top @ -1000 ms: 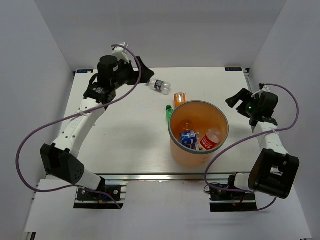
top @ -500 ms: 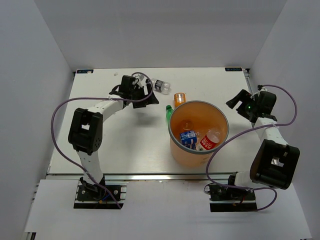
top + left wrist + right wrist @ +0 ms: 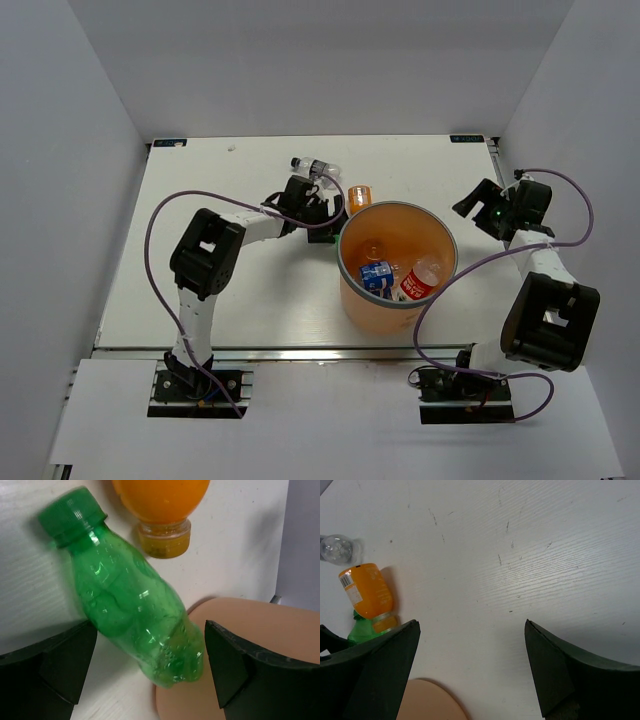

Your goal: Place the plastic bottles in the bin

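A green plastic bottle lies on the table against the orange bin's wall. My left gripper is open, with one jaw on each side of the bottle's lower body. In the top view this gripper covers most of the green bottle beside the bin. An orange bottle lies just behind it and a clear bottle farther back. The bin holds a blue-labelled bottle and a red-labelled bottle. My right gripper is open and empty, right of the bin.
The right wrist view shows the orange bottle, the green bottle, the clear bottle and the bin's edge across bare white table. White walls stand on three sides of the table.
My left arm has swung from the back left of the table rightward and down to the green bottle beside the bin. The right arm has hardly moved.
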Action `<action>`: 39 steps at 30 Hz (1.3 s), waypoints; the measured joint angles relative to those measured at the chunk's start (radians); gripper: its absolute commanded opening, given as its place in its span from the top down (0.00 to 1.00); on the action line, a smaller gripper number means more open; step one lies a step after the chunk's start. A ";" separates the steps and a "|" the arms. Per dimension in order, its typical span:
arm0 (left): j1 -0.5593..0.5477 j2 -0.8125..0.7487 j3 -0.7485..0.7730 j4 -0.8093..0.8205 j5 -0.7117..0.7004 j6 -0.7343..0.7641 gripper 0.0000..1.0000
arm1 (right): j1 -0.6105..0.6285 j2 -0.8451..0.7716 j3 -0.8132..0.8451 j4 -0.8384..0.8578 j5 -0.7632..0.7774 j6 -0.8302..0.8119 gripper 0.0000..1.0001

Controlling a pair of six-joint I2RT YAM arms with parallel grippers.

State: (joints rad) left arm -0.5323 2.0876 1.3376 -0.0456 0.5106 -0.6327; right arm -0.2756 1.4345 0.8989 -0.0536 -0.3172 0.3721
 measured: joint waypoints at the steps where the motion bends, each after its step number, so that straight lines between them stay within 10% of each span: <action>1: -0.003 0.010 0.001 0.018 0.014 -0.011 0.03 | 0.000 0.001 0.001 -0.001 0.000 -0.002 0.11; 13: -0.028 0.036 0.022 0.045 -0.063 -0.070 0.22 | 0.000 0.002 0.005 -0.008 -0.009 -0.003 0.11; 30: -0.035 -0.002 0.023 -0.026 -0.166 -0.049 0.83 | 0.001 0.002 0.019 -0.026 -0.086 -0.010 0.11; 39: 0.003 -0.219 -0.084 -0.179 -0.366 -0.008 0.90 | 0.015 0.000 0.040 -0.024 -0.137 -0.026 0.11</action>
State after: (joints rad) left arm -0.5297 1.8683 1.2533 -0.2241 0.1448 -0.6411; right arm -0.2604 1.4342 0.9394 -0.0776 -0.4538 0.3466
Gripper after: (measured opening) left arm 0.701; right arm 0.894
